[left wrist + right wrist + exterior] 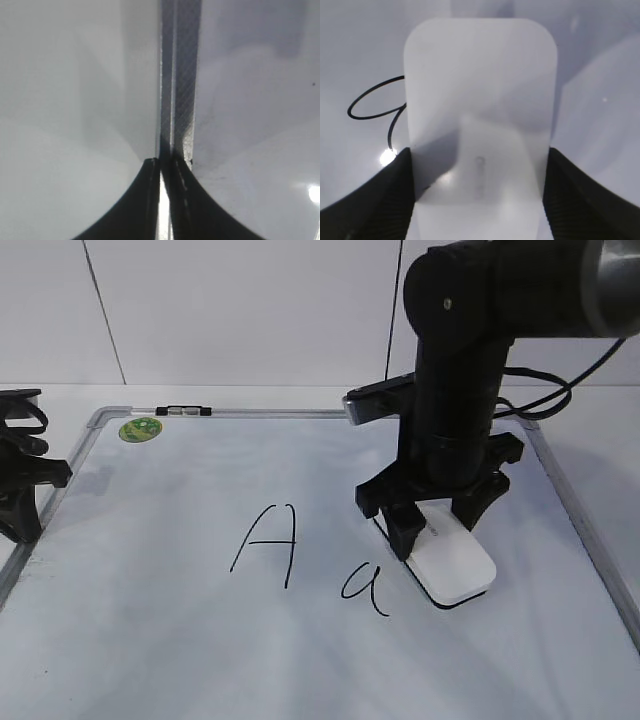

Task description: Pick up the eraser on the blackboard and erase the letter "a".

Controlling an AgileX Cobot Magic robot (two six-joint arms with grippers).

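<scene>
Left gripper (pixel 22 502): at the far left edge of the exterior view, over the board's left frame rail; its two black fingers (pixel 142 200) are pressed together with only a thin slit between them and nothing in it. In the left wrist view the grey rail runs straight ahead of the fingertips.
Green sticker (pixel 141 428): round, on the board's far left corner, beyond the left gripper.
Clip (pixel 185 411): small, black and clear, on the far frame rail, right of the sticker.
Blackboard (pixel 150 640): white surface in a silver-grey frame, lying flat under both grippers.
Capital "A" (pixel 268 543): tall angular black strokes near the board's middle, left of the right gripper and well apart from it.
Letter "a" (pixel 364 586): small, black, with a curled tail, just left of the right gripper's jaws; whole and unsmudged. In the right wrist view its loop shows at the eraser's left edge, and part of it is hidden behind the eraser.
Right gripper (pixel 432 525): pointing down onto the board, jaws spread wide and pinching the eraser across its width, one finger (pixel 365 205) on each long side.
Eraser (pixel 455 562): white rounded block between the right gripper's jaws, sticking out ahead of the fingertips, dark underside on or just above the board, immediately right of the small "a".
</scene>
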